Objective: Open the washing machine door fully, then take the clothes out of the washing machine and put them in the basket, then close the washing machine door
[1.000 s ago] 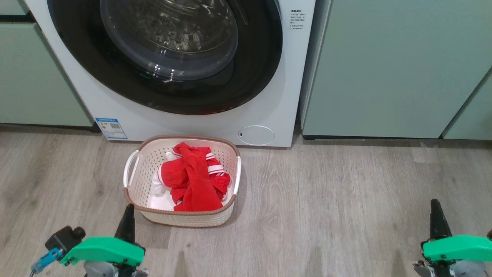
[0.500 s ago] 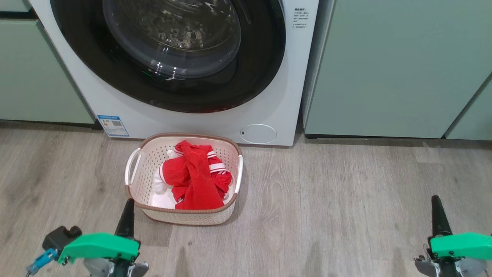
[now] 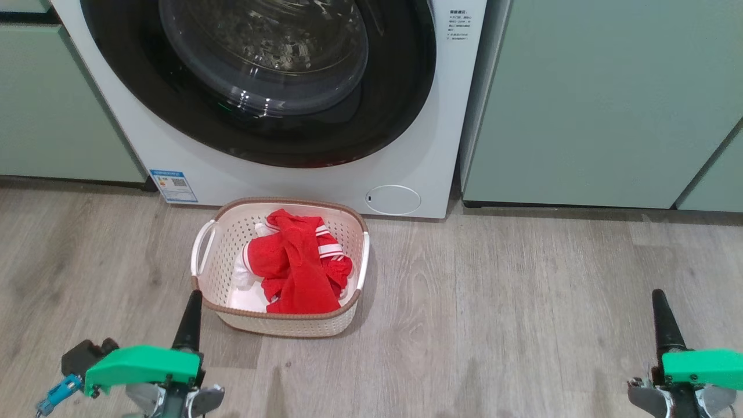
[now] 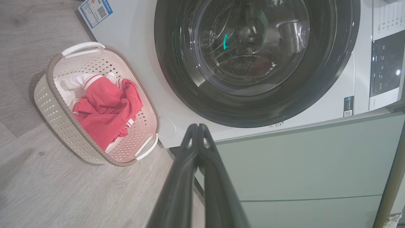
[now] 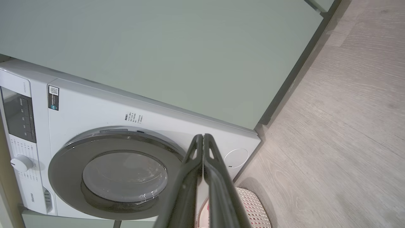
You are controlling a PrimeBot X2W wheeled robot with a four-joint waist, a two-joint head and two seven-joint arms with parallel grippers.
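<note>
The white washing machine (image 3: 418,145) stands ahead, its black-rimmed round door (image 3: 261,75) shut flush against the front. On the floor just before it sits the cream basket (image 3: 223,244), with the red and white clothes (image 3: 296,264) piled inside. My left gripper (image 3: 193,299) hovers low at the basket's near left corner, shut and holding nothing. Far off at the lower right, my right gripper (image 3: 659,299) is shut and empty too. The left wrist view shows the door (image 4: 253,60), the basket (image 4: 57,104) and the clothes (image 4: 106,107) beyond the closed fingertips (image 4: 196,128). The right wrist view shows the door (image 5: 123,174) behind its closed fingertips (image 5: 202,137).
Pale green cabinets (image 3: 598,98) flank the washing machine on both sides. Grey wood-look floor (image 3: 511,302) spreads to the right of the basket. A round filter cover (image 3: 393,200) and a blue label (image 3: 173,186) mark the machine's lower front.
The whole head view has shifted slightly, so the camera moved. Both grippers sit a little higher in the picture; the basket, clothes and door stay as they were.
</note>
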